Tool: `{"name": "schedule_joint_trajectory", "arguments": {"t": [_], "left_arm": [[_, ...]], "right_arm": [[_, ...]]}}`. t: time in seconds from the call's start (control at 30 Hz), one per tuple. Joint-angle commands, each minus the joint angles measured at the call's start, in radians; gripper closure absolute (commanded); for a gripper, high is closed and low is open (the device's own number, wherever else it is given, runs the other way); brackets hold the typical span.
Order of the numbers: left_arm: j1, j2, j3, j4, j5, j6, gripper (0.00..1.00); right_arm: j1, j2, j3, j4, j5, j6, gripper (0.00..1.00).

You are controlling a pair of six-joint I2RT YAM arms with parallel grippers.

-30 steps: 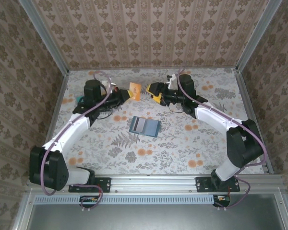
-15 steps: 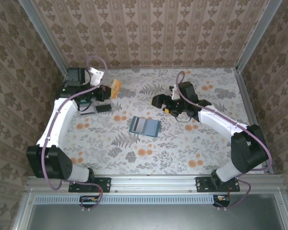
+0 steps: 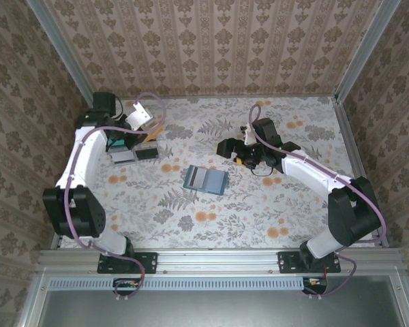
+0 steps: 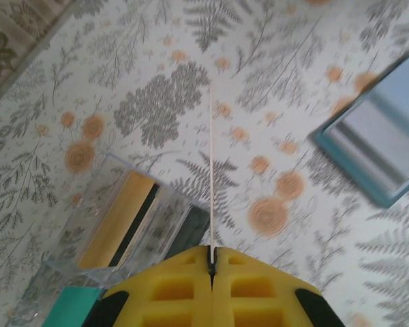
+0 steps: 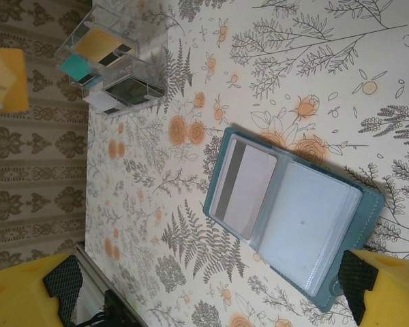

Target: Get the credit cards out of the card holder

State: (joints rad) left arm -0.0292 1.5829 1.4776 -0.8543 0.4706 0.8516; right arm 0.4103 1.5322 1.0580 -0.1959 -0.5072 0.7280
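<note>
Currently the left gripper (image 4: pixel 212 253) is seen clamped on a thin card (image 4: pixel 210 170). The card is viewed edge-on as a pale line rising from between the yellow fingers, which are pressed together around it. It is held over the far left part of the floral table cover (image 3: pixel 273 204), beside a clear tray (image 4: pixel 75 245). Whether the card touches the tray cannot be told. Inside the tray a tan-orange card (image 4: pixel 116 221) with a dark stripe is laid flat, and a teal-green card (image 4: pixel 71 306) is seen at the tray's end.

The card holder (image 3: pixel 204 180) is laid open near the middle of the table, well apart from the tray, with its slate-blue inner faces turned up. A grey card (image 5: pixel 242 194) is seated in one of its inner faces; the other face is shown as a pale clear pocket.

The right gripper (image 5: pixel 210 289) is positioned just beyond the card holder, its yellow fingers spread wide apart with nothing held between them.
</note>
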Motion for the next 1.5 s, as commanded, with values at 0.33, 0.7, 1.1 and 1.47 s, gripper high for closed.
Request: {"name": "schedule_joint_trajectory", "arguments": {"t": [0.33, 0.7, 1.1, 1.47], "left_arm": [[0.068, 0.265, 0.186, -0.109, -0.123, 0.301, 1.0], [0.047, 0.372, 0.312, -0.091, -0.187, 0.356, 1.0], [0.025, 0.443, 0.384, -0.188, -0.158, 0.383, 1.0], [-0.01, 0.494, 0.447, -0.26, -0.079, 0.372, 1.0]], "right_arm": [[-0.005, -0.01, 0.033, -0.041, 0.005, 0.017, 0.0], [-0.001, 0.002, 0.04, -0.03, 0.005, 0.037, 0.0], [0.0, -0.003, 0.045, -0.038, 0.009, 0.031, 0.0], [0.0, -0.012, 0.036, -0.043, 0.022, 0.031, 0.0]]}}
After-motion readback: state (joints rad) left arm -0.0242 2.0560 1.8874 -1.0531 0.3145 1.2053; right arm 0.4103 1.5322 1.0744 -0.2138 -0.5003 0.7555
